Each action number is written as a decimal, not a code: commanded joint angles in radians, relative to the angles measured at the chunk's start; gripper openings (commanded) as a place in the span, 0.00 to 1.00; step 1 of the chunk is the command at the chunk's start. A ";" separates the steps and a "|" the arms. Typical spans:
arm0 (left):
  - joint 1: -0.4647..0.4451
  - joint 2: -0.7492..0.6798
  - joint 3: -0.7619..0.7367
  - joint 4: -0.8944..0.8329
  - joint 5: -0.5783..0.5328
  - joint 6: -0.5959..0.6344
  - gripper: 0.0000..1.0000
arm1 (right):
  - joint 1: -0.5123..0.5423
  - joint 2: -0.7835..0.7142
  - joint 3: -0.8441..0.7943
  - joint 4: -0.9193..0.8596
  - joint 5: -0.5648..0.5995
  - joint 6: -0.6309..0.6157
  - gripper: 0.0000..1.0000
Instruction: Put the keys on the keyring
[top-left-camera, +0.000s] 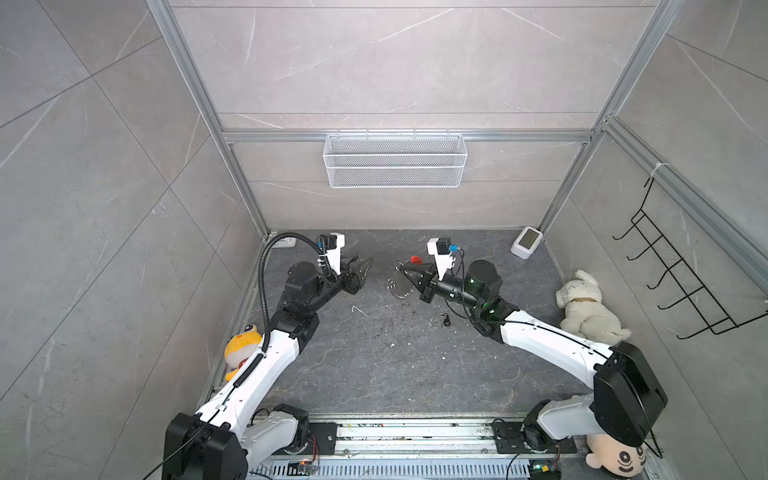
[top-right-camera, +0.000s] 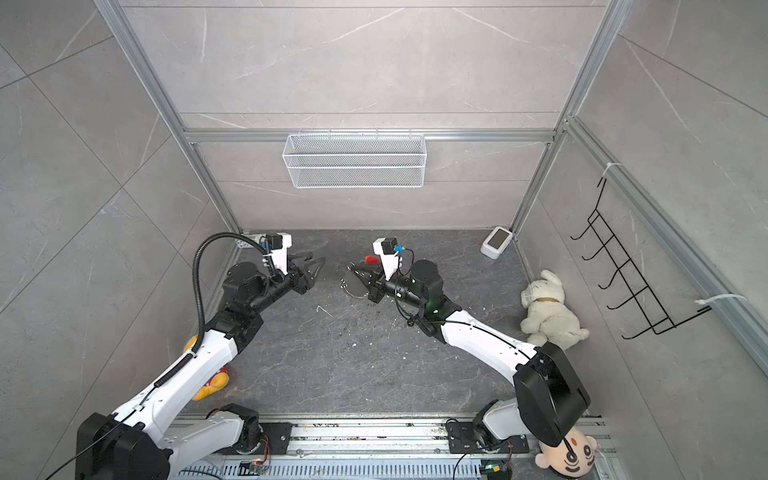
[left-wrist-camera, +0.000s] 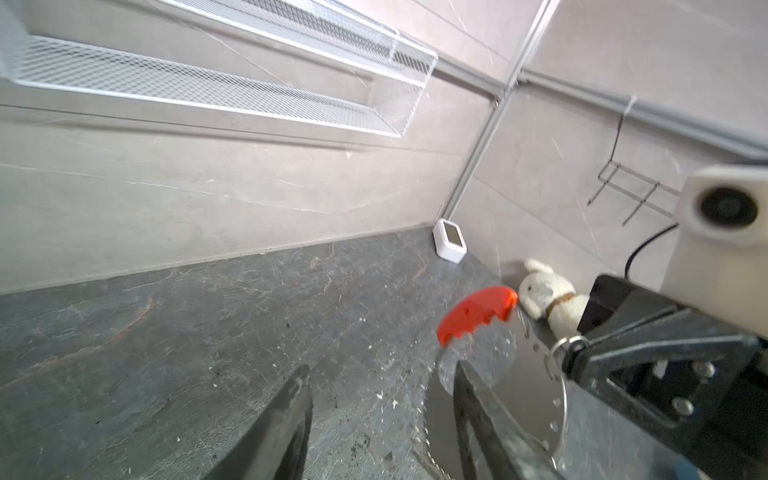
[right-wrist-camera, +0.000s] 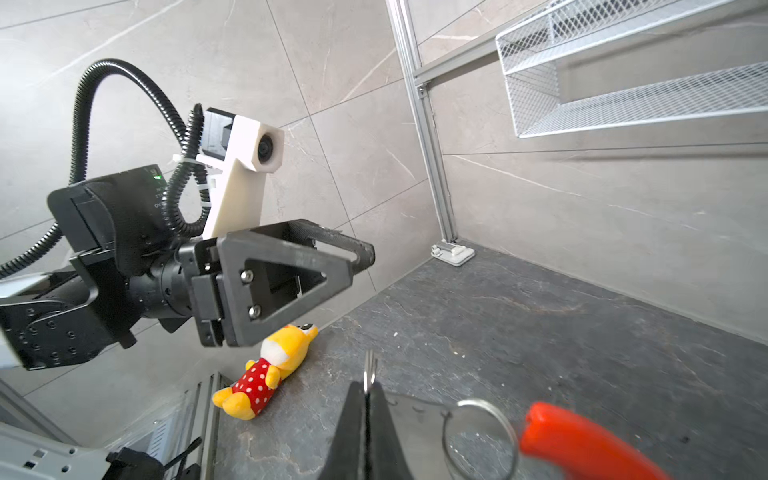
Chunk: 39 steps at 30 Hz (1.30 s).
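Observation:
The keyring (top-left-camera: 397, 286) is a flat grey sheet with small silver pieces along its rim, holding wire rings and carrying a curved red bar (top-left-camera: 415, 260); it hangs above the floor mid-table. My right gripper (top-left-camera: 401, 268) is shut on its wire, and a silver loop pokes out past the tips in the right wrist view (right-wrist-camera: 368, 386). The red bar (right-wrist-camera: 582, 446) and a ring (right-wrist-camera: 478, 432) hang beside the fingers. One of the keys, a small black tag (top-left-camera: 446, 320), lies on the floor under the right arm. My left gripper (top-left-camera: 365, 264) is open and empty, a short way left of the keyring (left-wrist-camera: 557, 399), its fingers (left-wrist-camera: 297, 399) spread.
A small white bent wire (top-left-camera: 358, 309) lies on the dark floor. A white mesh basket (top-left-camera: 395, 160) hangs on the back wall, a white device (top-left-camera: 527, 242) sits back right, a white plush dog (top-left-camera: 582, 305) at the right wall, a yellow plush (top-left-camera: 241, 349) at left.

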 joint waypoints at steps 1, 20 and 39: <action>0.012 0.037 0.042 0.041 0.130 -0.047 0.62 | 0.001 0.029 0.058 0.089 -0.061 0.040 0.00; 0.011 0.168 -0.003 0.450 0.433 -0.359 0.47 | 0.001 0.258 0.188 0.396 -0.040 0.254 0.00; 0.137 0.058 0.035 0.255 0.443 -0.291 0.40 | -0.004 0.280 0.177 0.486 -0.051 0.318 0.00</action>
